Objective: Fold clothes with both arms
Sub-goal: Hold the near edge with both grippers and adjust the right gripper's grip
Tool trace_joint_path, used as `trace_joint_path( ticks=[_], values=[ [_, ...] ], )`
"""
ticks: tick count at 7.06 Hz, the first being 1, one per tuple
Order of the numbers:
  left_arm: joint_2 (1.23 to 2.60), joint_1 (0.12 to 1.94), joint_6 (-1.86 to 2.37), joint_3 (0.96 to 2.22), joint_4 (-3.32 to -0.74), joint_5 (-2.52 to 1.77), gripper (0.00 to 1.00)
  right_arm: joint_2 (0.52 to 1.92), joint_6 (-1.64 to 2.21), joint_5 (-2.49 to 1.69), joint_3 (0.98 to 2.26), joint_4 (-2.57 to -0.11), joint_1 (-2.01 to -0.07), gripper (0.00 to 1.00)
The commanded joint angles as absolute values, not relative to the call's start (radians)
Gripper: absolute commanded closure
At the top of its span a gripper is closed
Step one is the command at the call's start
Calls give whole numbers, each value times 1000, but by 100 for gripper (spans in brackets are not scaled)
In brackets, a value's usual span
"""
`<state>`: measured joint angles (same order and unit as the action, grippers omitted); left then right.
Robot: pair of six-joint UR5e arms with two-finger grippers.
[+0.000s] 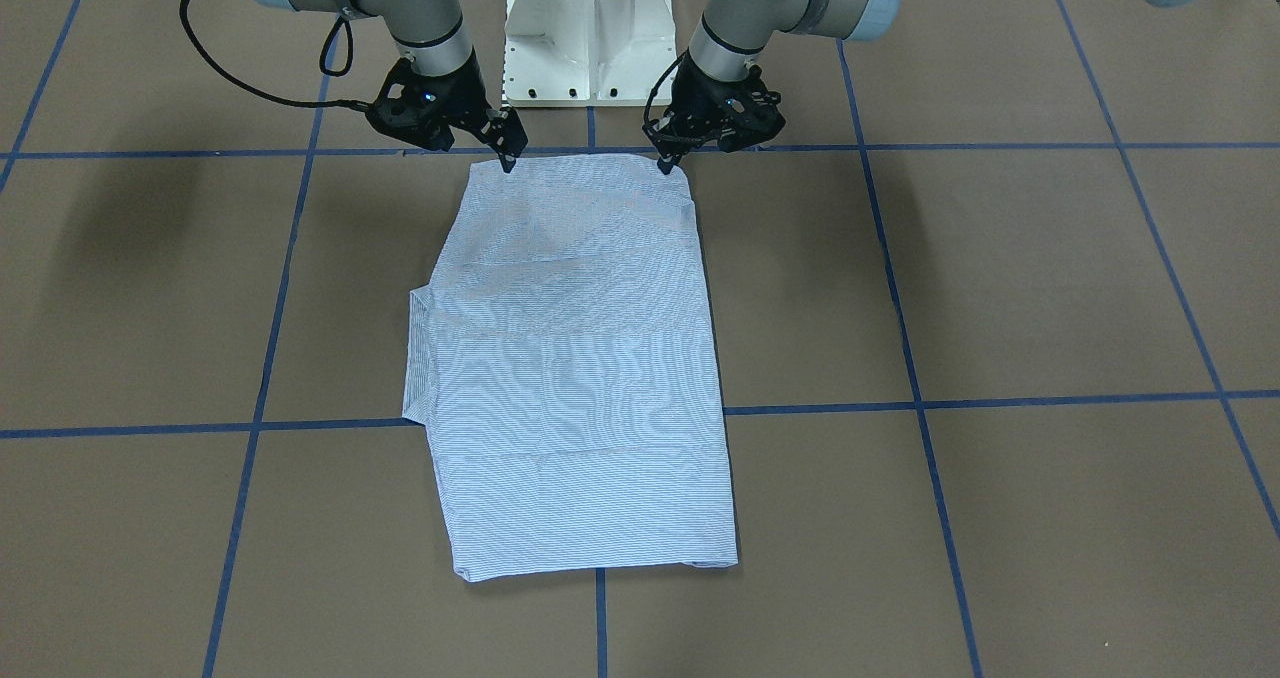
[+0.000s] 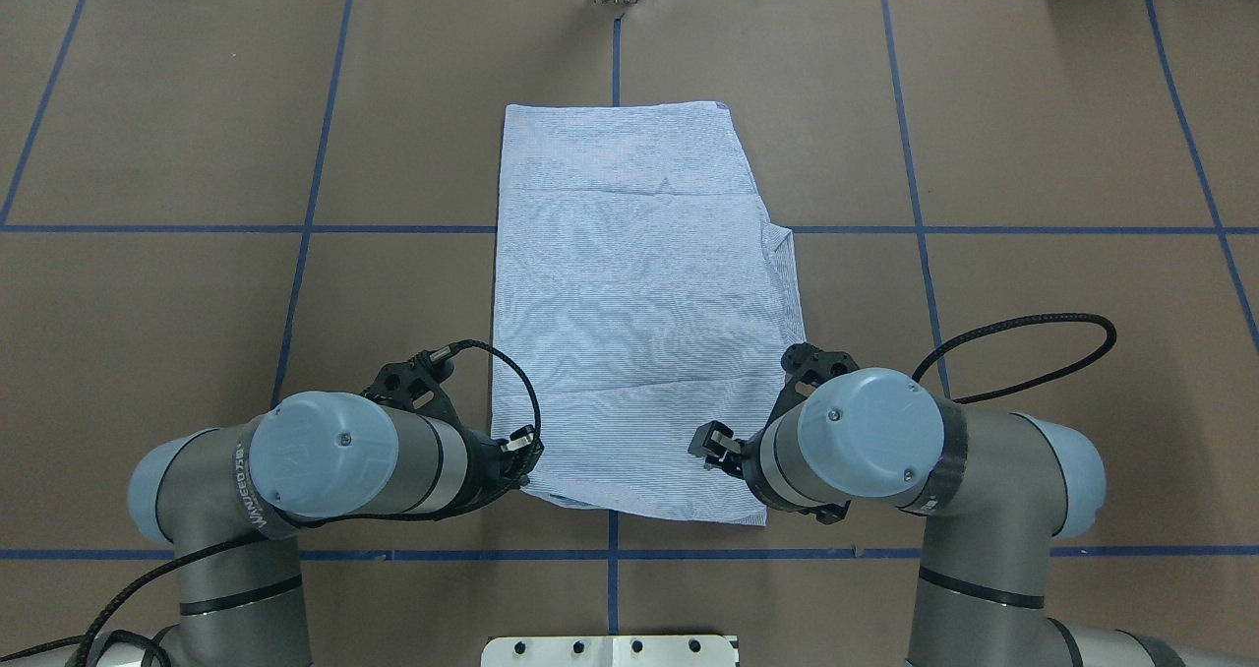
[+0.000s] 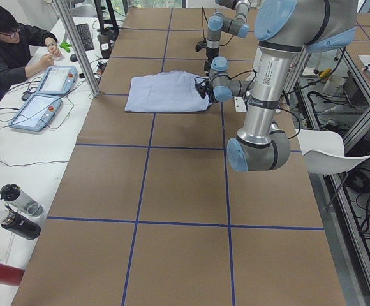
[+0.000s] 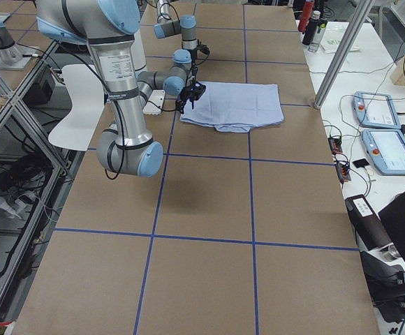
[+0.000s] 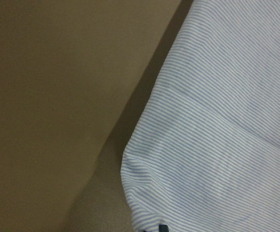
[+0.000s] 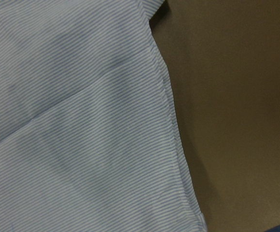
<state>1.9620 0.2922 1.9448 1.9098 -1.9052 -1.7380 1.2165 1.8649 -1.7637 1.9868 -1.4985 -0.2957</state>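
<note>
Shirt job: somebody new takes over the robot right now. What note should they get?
Left tool: tips pinched together at the shirt corner nearest the robot; seems shut on it.
Right tool: open, at the other near corner.
Shirt: lying flat on the table, lengthwise away from the robot.
Done: it is already a long strip with no sleeves spread out.
Left: probably lift both corners together and fold the strip end to end.

Folded striped shirt (image 1: pixel 580 378) lies on brown table (image 1: pixel 1050 288).

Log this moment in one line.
shirt: mostly flat | left end effector: shut on robot-side corner | right end effector: open above robot-side corner
</note>
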Motion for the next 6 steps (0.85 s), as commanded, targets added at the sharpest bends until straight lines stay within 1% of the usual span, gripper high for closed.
trace_joint_path(
  ticks=[1,6],
  values=[
    [1962,296,1944,1910,-1905,-1736,100,1216,1930,-1714,1916,-1421,-252,0],
    [1962,298,1944,1910,-1905,-1736,100,1224,1931,-1715,1911,-1443,-232,0]
  ],
)
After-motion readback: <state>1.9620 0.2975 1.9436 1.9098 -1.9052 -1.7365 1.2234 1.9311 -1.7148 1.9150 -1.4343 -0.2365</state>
